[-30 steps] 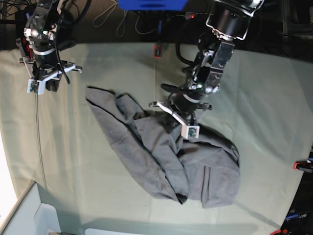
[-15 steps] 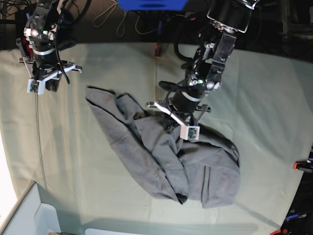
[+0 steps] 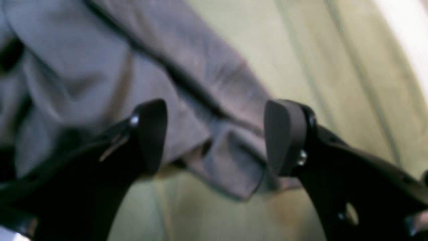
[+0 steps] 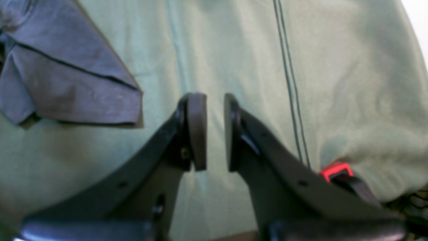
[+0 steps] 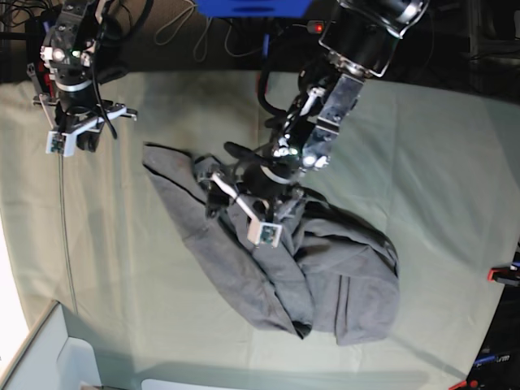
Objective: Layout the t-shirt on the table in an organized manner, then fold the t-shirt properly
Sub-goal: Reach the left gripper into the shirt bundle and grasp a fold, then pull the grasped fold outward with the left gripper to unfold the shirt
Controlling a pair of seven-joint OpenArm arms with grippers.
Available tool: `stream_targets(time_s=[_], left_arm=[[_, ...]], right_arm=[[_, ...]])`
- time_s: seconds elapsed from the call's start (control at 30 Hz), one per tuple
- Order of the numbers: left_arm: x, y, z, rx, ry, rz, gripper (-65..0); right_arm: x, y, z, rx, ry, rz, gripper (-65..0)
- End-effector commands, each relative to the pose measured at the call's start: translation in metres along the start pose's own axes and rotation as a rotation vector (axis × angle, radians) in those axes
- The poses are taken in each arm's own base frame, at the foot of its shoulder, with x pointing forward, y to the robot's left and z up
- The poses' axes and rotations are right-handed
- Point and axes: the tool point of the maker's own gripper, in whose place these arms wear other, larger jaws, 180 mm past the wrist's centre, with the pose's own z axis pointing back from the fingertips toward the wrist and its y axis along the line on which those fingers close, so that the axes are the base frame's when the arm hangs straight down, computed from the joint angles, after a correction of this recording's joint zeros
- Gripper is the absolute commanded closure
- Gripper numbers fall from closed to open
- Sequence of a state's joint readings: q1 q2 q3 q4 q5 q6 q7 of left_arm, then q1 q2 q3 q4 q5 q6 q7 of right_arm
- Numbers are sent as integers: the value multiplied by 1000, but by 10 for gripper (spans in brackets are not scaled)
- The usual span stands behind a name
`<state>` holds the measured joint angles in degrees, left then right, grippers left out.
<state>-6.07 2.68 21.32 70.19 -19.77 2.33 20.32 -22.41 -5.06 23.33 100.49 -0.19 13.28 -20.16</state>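
- The left gripper (image 3: 214, 137) is hanging low with its two dark fingers spread wide apart and nothing pinched between them.
- Its arm is reaching in at a slant from the far edge.
- The right gripper (image 4: 215, 132) is hovering off to the far side, pads (image 4: 196, 130) nearly together, empty.

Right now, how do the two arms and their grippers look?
Both arms are black with loose black cables. Each gripper, left gripper and right gripper, has two dark fingers ending in flat oval pads. A white bracket crosses each wrist.
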Motion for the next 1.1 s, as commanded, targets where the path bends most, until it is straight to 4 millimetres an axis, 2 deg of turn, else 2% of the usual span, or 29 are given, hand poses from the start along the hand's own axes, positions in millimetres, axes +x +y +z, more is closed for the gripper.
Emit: stream_targets(time_s=[0.0, 0.1, 0.2, 0.37, 0.47, 0.73, 0.83, 0.87, 0.97, 1.07], left_arm=[[20, 1, -5, 31, -52, 14, -440], [14, 26, -11, 155, -24, 42, -441], [12, 29, -16, 167, -9, 41, -441], [13, 12, -27, 137, -27, -1, -441], [6, 6, -33, 128, -20, -47, -441], [-1, 14, -34, 146, -9, -57, -441], [-4, 32, -31, 175, 0, -60, -439], [-4, 33, -31, 176, 0, -59, -438], [-3, 33, -31, 175, -2, -64, -379], [-3, 33, -31, 174, -1, -60, -230]], right_arm=[[12, -3, 1, 4, -44, 18, -105], [9, -7, 2, 2, -36, 32, -105], [9, -9, 2, 0, -35, 39, -105], [-8, -9, -4, 4, 12, 30, -102], [-15, -9, -5, 5, 29, 28, -102], [-12, -15, -6, 1, 23, 46, -101], [-11, -16, -6, 0, 23, 52, -101], [-11, -16, -6, 0, 23, 52, -101], [-11, -16, -6, 0, 23, 52, -101], [-11, -16, -6, 0, 22, 51, -101]])
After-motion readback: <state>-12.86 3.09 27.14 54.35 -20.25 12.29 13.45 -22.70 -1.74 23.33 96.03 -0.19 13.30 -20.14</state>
